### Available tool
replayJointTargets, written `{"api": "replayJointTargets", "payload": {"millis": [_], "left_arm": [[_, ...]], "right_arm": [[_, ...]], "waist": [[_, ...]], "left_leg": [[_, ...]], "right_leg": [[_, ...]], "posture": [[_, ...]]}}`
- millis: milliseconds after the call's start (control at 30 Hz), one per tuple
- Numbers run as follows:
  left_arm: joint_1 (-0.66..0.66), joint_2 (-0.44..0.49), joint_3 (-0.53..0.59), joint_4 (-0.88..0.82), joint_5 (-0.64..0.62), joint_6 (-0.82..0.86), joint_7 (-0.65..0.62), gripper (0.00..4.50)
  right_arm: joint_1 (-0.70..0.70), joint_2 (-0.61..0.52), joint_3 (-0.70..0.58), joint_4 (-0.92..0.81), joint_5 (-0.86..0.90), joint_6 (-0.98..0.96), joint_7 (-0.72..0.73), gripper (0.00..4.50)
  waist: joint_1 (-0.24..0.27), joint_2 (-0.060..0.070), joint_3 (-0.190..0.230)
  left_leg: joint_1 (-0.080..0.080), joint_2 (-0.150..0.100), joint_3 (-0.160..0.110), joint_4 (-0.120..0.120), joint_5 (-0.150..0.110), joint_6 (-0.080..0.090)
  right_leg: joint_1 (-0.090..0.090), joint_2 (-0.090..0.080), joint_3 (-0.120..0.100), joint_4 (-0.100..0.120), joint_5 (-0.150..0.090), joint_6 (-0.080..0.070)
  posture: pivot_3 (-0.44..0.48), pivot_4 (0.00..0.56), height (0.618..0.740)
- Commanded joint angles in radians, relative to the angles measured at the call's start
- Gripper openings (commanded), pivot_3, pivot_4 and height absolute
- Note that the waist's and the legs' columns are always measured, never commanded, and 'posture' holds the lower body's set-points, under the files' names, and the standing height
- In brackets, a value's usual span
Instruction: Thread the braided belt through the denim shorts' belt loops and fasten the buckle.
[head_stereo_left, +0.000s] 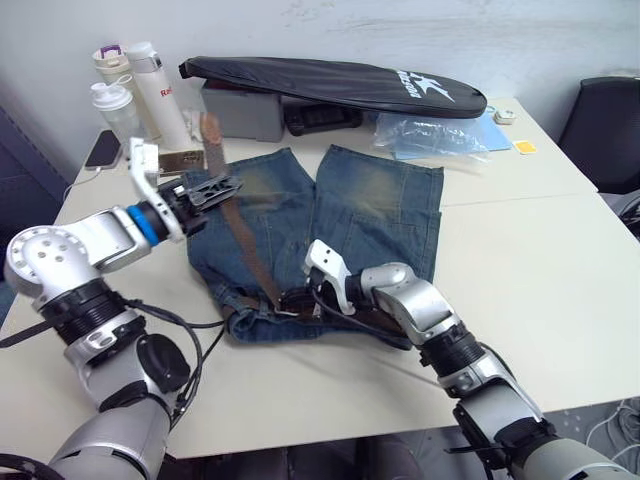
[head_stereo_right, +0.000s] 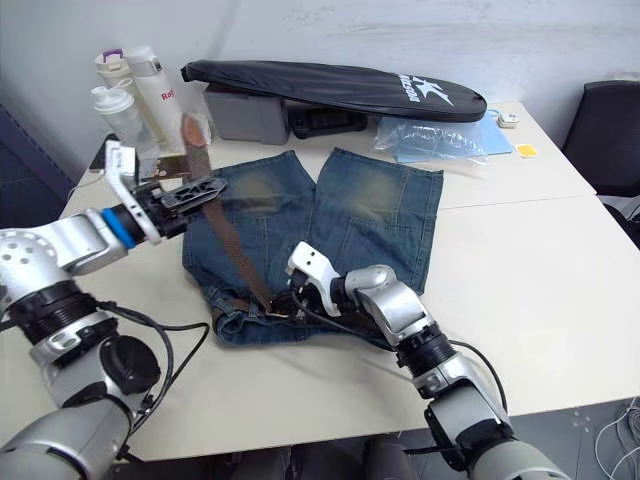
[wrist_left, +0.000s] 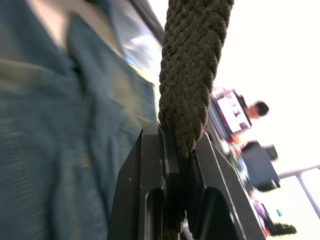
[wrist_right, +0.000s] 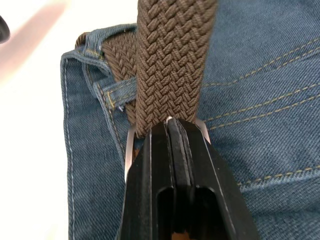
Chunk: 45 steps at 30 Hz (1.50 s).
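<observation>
Right gripper (head_stereo_right: 296, 296): low at the waistband of the denim shorts (head_stereo_right: 370, 215), at the near edge of the garment; fingers (wrist_right: 170, 165) clamped on the braided belt (head_stereo_right: 232, 245). In the right wrist view a silver edge of the buckle (wrist_right: 129, 145) shows just beside the fingertips, and a belt loop (wrist_right: 116, 89) crosses the strap lying under it along the waistband.

Denim shorts: flat on the white table (head_stereo_left: 540, 260), waistband nearest, both legs pointing away, a yellowish worn patch on each leg.

Braided belt: dark brown, rising from the right gripper at the waistband, slanting up and to the left over the left leg of the shorts, to the left gripper (head_stereo_left: 222, 186); its free end stands up above that gripper.

Left gripper: raised above the left leg of the shorts, fingers (wrist_left: 150, 185) closed on the strap, pinching it edge-on.

Far left of table: dark phone (head_stereo_left: 103, 149), three white bottles (head_stereo_left: 150, 85) standing together.

Far side: grey box (head_stereo_left: 242, 110), long black zipped bag (head_stereo_left: 340, 83) lying across it, clear plastic bag (head_stereo_left: 430, 132) over a blue sheet to the right.

Far right, beyond table corner: black chair (head_stereo_left: 605, 120)
</observation>
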Motion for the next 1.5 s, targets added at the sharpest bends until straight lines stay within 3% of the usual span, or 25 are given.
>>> {"api": "replayJointTargets", "payload": {"millis": [33, 467, 900, 1267, 1500], "left_arm": [[-0.071, -0.011, -0.062, 0.049, -0.023, -0.084, -0.045, 0.0], [-0.33, -0.091, -0.371, 0.479, 0.055, -0.393, -0.272, 0.0], [-0.533, -0.236, -0.55, 0.824, 0.186, -0.611, -0.523, 0.0], [-0.593, -0.362, -0.601, 1.057, 0.348, -0.802, -0.614, 0.0], [-0.645, -0.439, -0.537, 1.12, 0.356, -0.885, -0.578, 0.0]], "right_arm": [[0.065, -0.038, 0.096, 0.025, -0.049, 0.101, 0.009, 0.04], [0.117, -0.05, 0.126, -0.077, -0.084, 0.154, -0.075, 0.04], [0.133, -0.024, 0.187, -0.067, -0.128, 0.188, -0.166, 0.04], [0.161, -0.049, 0.219, -0.133, -0.187, 0.137, -0.149, 0.04], [0.192, -0.084, 0.237, -0.196, -0.191, 0.134, -0.11, 0.04]], "waist": [[0.0, 0.0, 0.0], [0.005, 0.0, 0.0], [0.007, 0.001, 0.0], [0.006, 0.007, -0.004], [0.031, 0.006, -0.003]], "left_leg": [[0.0, 0.0, 0.0, 0.0, 0.0, 0.0], [-0.001, -0.001, 0.0, 0.001, 0.0, 0.0], [-0.001, -0.002, 0.001, 0.001, 0.0, 0.001], [0.0, -0.002, 0.003, 0.002, 0.001, 0.002], [-0.002, -0.003, 0.003, 0.004, 0.001, 0.002]], "right_leg": [[0.0, 0.0, 0.0, 0.0, 0.0, 0.0], [0.0, 0.0, 0.0, -0.003, 0.0, 0.0], [0.0, 0.0, -0.001, -0.002, 0.0, 0.0], [0.0, 0.001, 0.0, -0.003, 0.0, 0.0], [0.0, 0.0, -0.001, -0.005, 0.0, 0.0]], "posture": [[0.0, 0.15, 0.74], [0.0, 0.15, 0.74], [0.0, 0.15, 0.74], [0.0, 0.15, 0.74], [0.0, 0.15, 0.74]]}}
